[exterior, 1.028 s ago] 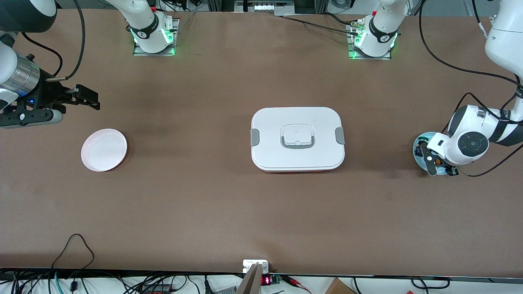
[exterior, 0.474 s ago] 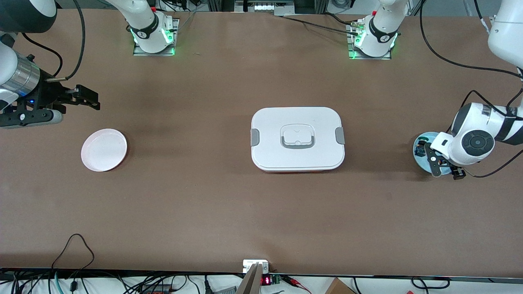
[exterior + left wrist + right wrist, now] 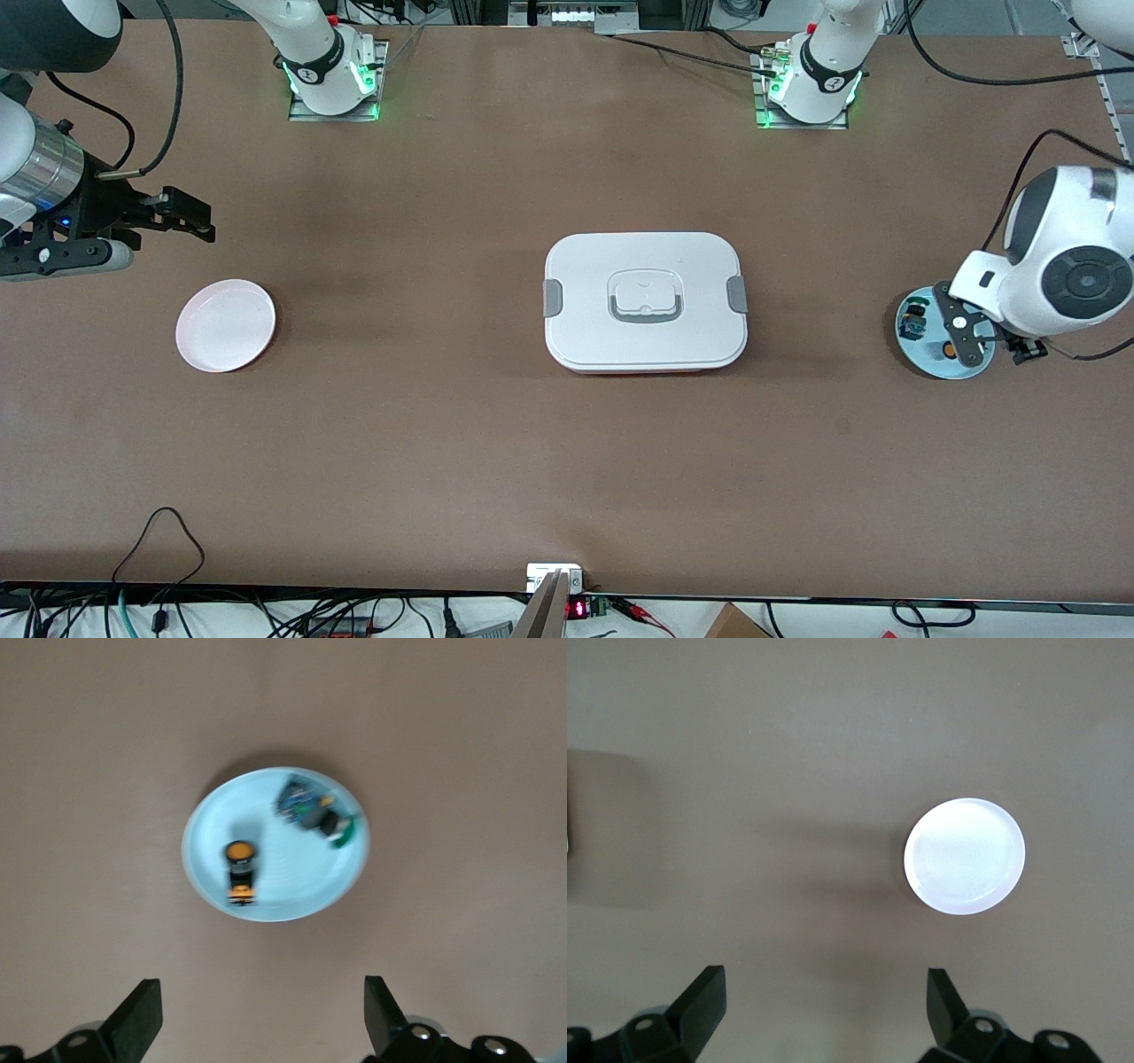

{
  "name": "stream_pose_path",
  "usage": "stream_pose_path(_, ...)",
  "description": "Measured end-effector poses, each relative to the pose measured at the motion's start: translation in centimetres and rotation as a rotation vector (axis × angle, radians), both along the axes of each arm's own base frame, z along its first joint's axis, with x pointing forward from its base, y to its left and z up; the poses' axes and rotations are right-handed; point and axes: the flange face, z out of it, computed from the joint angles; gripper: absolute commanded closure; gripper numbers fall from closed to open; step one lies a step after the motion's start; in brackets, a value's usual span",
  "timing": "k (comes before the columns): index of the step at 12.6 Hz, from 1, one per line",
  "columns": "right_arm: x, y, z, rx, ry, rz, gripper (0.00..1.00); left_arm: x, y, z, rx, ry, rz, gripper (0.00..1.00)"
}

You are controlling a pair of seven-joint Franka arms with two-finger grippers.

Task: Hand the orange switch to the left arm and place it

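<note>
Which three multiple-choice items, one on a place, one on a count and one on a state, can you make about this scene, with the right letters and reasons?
1. Where is the orange switch?
A. on the light-blue plate
B. on the pink plate
C. on the white box

2. How many components lie on the light-blue plate?
A. one
B. two
C. four

3. How is the left end effector?
A. shut on the switch
B. open, holding nothing
C. resting on the box

Answers:
1 A: the orange switch lies on the light-blue plate, while the pink plate and the white box carry no part.
2 B: only the switch and a blue-and-dark component are there.
3 B: the left end effector is over the plate with its fingers spread apart.
</note>
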Motion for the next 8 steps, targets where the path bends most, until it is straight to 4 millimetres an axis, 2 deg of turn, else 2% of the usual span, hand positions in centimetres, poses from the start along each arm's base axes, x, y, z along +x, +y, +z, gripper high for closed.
stream_pose_path(3, 0.3, 0.0, -0.3, 0.0, -0.007, -0.001, 0.0, 0.0, -0.6, 4.5, -0.121, 0.027, 0.175, 0.0)
stream_pose_path(6, 0.5, 0.0, -0.4, -0.001, -0.01, -0.001, 0.0, 0.0, -0.6, 7.6, -0.15, 0.001, 0.382, 0.0)
stream_pose_path(8, 0.5, 0.0, -0.4, 0.0, -0.011, -0.002, 0.0, -0.3, -1.7, 9.7, -0.163, 0.003, 0.564, 0.0)
